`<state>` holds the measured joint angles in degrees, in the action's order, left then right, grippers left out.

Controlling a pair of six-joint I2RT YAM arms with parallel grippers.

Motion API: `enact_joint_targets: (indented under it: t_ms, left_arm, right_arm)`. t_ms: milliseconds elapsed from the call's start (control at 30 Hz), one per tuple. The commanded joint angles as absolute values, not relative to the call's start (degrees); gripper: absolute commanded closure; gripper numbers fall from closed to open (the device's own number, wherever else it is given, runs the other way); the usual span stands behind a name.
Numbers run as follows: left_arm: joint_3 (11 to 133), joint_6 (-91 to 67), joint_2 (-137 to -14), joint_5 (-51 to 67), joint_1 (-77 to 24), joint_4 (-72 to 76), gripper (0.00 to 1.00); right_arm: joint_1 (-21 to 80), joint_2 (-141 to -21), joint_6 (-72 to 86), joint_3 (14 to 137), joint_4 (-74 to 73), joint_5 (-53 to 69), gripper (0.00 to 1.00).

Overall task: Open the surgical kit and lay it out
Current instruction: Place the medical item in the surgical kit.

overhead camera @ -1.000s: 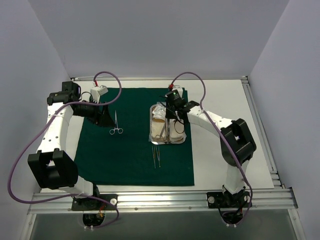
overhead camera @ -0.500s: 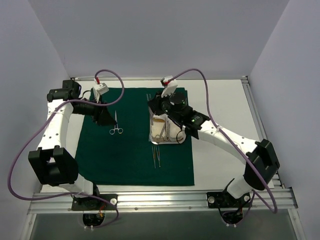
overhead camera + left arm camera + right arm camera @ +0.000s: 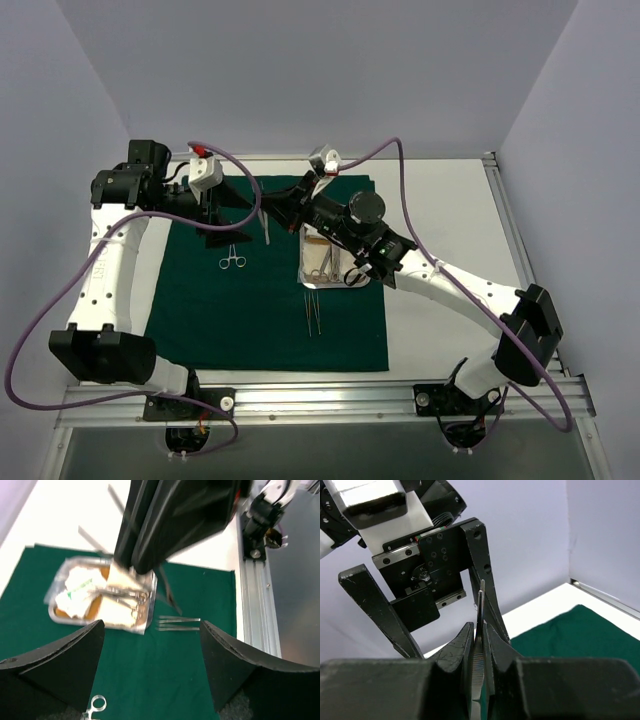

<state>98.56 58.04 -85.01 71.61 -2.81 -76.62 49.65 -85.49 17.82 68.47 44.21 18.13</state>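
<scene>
Cloth (image 3: 260,335): dark green, spread flat on the table (image 3: 440,200); serves as the layout field.
Left gripper (image 3: 228,218): raised over the far left part of the cloth, fingers spread wide with nothing between them, facing the right gripper.
Clamp (image 3: 232,262): ring-handled, alone on the cloth, on the near side of the left gripper; counts as laid out.
Thin tool (image 3: 481,605): slim steel instrument, pinched around its middle and held in the air above the far part of the cloth. One end close beside one left finger; contact cannot be told.
Right gripper (image 3: 282,207): reaches leftward past the tray, fingers pressed together on the thin tool.
Tweezers (image 3: 313,312): thin pieces side by side on the cloth, just on the near side of the tray.
Tray (image 3: 336,285): steel, on the right part of the cloth; holds gauze (image 3: 75,587) and tray clamps (image 3: 125,592), not yet set out.
Step in hand: judged as moving one instrument from tray to layout, probably by handover to the left gripper. Kit open, layout partly done.
Next move: calls for centring the thin tool between the spread left fingers, a firm pinch there before the right fingers part, then placement beside the clamp without overlap. A slim, smooth tool is likely to slip or twist.
</scene>
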Motion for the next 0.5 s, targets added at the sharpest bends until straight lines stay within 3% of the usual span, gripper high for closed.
enact_joint_targets:
  t_ms: [0,167,467]
  left_arm:
    - [100.81,59.6,-82.88,78.83,-4.04,-93.87,0.15]
    - [100.02,56.09,-82.79,78.93,-7.12,-91.15,0.26]
    - [100.54,55.81,-81.91,79.8,-7.65,-91.14,0.59]
  right_arm:
    - [50.88,-83.59,16.96,69.17,52.64,20.92,1.0]
    - [51.77,-83.23,16.96,69.08,55.01,20.92,1.0]
    - [52.3,-84.02,17.4,69.43,57.83,21.71,1.0]
